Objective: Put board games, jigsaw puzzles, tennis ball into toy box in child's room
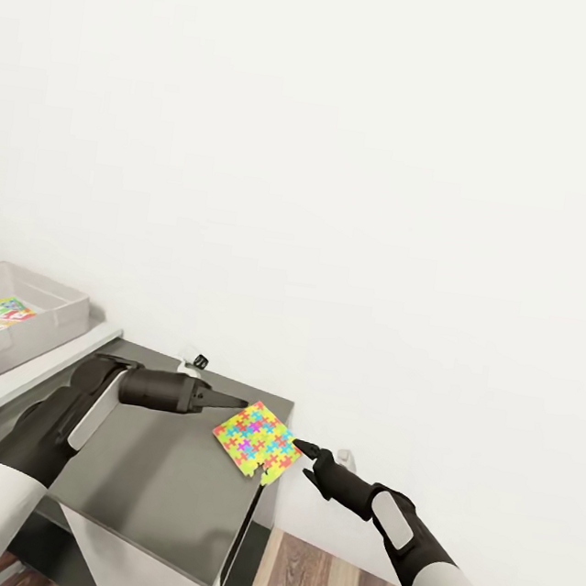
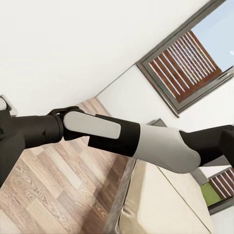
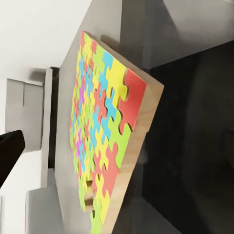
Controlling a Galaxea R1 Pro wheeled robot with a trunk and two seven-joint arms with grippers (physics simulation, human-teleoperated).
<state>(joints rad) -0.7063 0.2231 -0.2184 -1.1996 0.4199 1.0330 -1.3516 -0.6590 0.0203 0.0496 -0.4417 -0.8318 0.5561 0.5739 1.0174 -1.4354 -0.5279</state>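
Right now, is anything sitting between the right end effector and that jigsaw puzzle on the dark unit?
Nothing visible does. The right end effector sits just off the jigsaw puzzle, which overhangs the dark grey unit, with open air between them. The left end effector points at the puzzle's opposite corner, not across that gap.

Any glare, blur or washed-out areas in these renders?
Head view: upper half is flat, featureless white wall; jigsaw puzzle sharp. Right wrist view: puzzle crisp, dark blurred shape beside it. Left wrist view: sharp, bright window, no glare.
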